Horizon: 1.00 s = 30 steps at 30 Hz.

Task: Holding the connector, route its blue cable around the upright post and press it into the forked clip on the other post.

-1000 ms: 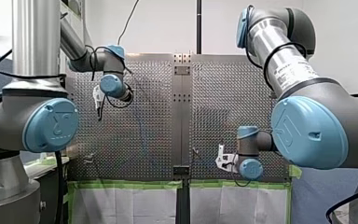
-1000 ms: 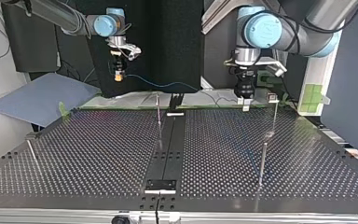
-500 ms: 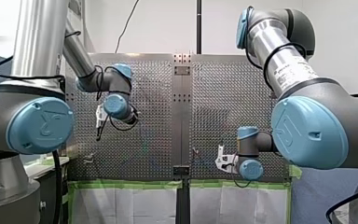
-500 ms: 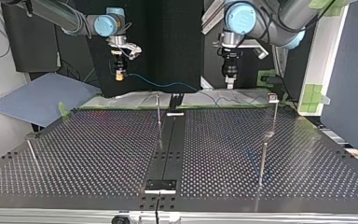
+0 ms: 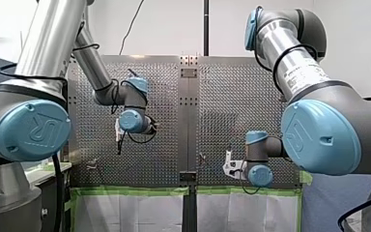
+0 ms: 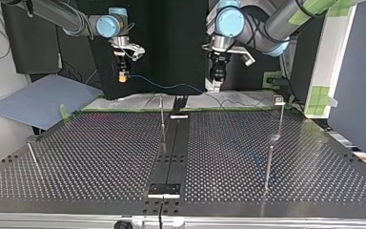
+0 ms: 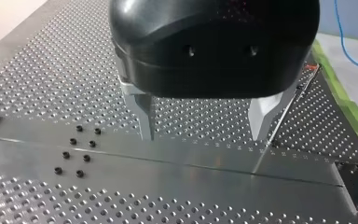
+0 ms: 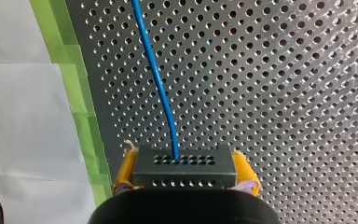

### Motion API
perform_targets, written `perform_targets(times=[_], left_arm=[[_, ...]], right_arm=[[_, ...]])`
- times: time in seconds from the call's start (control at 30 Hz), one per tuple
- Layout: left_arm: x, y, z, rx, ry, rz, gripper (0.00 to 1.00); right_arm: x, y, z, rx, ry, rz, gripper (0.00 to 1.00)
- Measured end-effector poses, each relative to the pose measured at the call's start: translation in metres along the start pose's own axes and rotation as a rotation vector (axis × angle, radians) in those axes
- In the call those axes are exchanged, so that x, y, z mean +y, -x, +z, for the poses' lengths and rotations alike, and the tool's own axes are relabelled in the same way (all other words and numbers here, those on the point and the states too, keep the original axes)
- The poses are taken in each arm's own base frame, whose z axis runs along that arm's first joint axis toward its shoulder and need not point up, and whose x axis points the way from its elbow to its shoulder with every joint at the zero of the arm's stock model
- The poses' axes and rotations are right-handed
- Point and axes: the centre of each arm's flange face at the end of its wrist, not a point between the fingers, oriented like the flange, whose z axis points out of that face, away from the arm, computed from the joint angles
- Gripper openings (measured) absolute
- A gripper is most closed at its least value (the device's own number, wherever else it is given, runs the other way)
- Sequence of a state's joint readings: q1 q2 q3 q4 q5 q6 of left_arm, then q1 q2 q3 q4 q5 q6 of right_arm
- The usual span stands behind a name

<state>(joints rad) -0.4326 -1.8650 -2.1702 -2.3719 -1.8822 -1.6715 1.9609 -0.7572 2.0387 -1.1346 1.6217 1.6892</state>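
My right gripper has its yellow pads shut on a black connector. The blue cable leaves the connector and runs ahead over the perforated plate. In the top view this gripper hangs at the back left, and the cable sags toward the middle. My left gripper is open, its metal fingers bare above the plate's centre strip. It hangs at the top view's back middle. A thin post stands near the centre, and a post with a clip head stands at the back right.
Two more thin posts stand on the perforated table: one at the top view's right front, one leaning at the left edge. A dark centre strip splits the table. Green tape edges the plate beside my right gripper.
My left arm has swung toward the table's middle, rightward and lower in the front view, leftward in the top view. My right arm has kept still, holding the connector.
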Motion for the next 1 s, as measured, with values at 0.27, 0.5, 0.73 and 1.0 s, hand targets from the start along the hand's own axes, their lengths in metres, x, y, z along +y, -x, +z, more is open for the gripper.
perform_targets(times=[0.27, 0.5, 0.73, 1.0], left_arm=[[0.003, -0.030, 0.005, 0.042, 0.027, -0.034, 1.00], [-0.011, -0.046, 0.018, 0.054, -0.029, -0.032, 1.00], [-0.029, -0.053, 0.039, 0.027, -0.084, -0.069, 1.00], [-0.038, -0.065, 0.065, 0.018, -0.089, -0.117, 1.00]], right_arm=[[0.000, 0.000, 0.000, 0.000, 0.000, 0.000, 0.00], [0.000, 0.000, 0.000, 0.002, -0.002, 0.005, 0.00], [-0.001, -0.001, 0.001, 0.003, -0.008, 0.006, 0.00], [-0.001, -0.002, 0.004, 0.009, -0.009, 0.007, 0.00]])
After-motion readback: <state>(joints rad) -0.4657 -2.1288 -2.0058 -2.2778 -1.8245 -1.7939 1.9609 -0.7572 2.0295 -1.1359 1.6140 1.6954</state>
